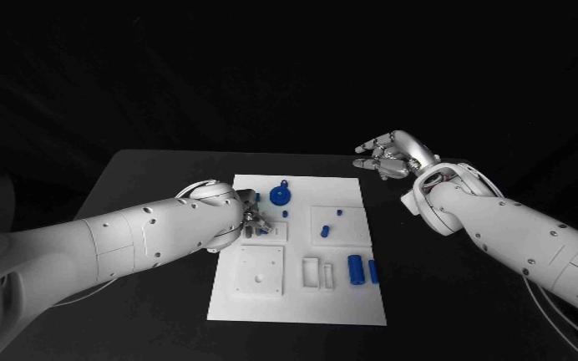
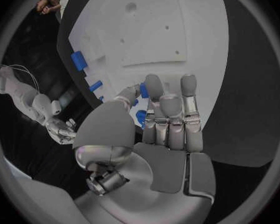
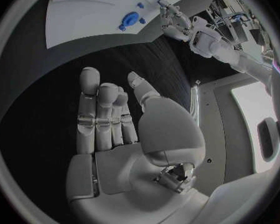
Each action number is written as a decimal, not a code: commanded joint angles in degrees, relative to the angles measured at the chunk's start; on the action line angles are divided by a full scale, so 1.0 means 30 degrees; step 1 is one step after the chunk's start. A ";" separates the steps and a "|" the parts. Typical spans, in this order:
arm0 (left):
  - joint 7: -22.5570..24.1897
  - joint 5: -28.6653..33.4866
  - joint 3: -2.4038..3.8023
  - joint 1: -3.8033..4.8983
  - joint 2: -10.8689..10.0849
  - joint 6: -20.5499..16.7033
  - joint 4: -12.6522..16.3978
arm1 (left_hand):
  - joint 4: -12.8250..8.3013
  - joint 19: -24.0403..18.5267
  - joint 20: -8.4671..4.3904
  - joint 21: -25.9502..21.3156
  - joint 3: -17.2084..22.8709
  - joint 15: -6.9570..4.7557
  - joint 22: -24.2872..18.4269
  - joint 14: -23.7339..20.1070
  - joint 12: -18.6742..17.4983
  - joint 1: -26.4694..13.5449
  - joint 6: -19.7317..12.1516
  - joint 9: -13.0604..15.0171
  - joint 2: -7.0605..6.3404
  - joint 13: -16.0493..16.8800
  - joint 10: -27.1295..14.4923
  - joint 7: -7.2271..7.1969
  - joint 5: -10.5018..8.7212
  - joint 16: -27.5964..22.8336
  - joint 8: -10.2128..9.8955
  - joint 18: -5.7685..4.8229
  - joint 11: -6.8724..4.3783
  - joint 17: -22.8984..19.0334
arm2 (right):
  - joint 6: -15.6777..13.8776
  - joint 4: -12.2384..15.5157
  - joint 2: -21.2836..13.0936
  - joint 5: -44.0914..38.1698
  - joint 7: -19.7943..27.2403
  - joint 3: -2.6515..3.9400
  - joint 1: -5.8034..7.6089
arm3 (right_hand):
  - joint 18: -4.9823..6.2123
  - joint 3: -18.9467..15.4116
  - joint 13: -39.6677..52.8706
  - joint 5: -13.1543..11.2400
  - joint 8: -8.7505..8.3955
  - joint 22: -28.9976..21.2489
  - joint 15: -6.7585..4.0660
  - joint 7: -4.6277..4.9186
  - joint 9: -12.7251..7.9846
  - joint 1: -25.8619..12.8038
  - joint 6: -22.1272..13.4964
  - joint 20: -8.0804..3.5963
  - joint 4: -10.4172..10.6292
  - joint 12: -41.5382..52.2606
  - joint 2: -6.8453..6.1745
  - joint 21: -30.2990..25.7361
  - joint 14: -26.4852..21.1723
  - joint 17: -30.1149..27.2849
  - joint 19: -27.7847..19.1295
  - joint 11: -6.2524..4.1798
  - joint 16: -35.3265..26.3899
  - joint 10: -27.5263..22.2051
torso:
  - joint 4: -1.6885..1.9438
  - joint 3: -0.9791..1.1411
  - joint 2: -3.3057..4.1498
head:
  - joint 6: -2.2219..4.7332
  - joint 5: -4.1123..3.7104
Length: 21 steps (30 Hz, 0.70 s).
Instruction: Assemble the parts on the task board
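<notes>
Our left hand (image 1: 241,217) hovers low over the task board's (image 1: 301,302) left edge, fingers (image 2: 189,92) near a small blue part (image 2: 140,117); whether it already pinches that part we cannot tell. To do this well, we should settle the fingertips squarely around the part and lift straight, without nudging its neighbours. From the hand, the round blue part (image 1: 280,196) lies at about one o'clock, just beside it; the two blue cylinders (image 1: 362,269) lie toward four o'clock. Our right hand (image 1: 387,154) hangs off the board's far-right corner, fingers apart and holding nothing.
</notes>
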 commanded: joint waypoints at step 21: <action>-0.0097 -0.0119 -0.0018 -0.0030 0.0068 0.0550 -0.0171 | -0.3624 -0.0033 0.0034 0.0144 0.3545 -0.0101 0.0367 0.0175 0.0047 0.0155 0.0600 0.0053 0.0168 -0.0063 0.0827 -0.0559 0.0051 -0.0170 0.0058 -0.0063 -0.0117 0.0074 | 0.0064 -0.0113 0.0117 0.0114 0.0247 0.0011 -0.0003 | 0.0282 0.0194 -0.0082 0.0104 -0.0100 -0.0240 0.0007 0.0008 -0.0023 -0.0106 -0.0135 0.0024 -0.0004 0.0086 -0.0046 0.0124 0.0139 0.0078 0.0793 -0.0029 -0.0170 -0.0132 | -0.0018 0.0007 0.0018 | -0.0015 -0.0060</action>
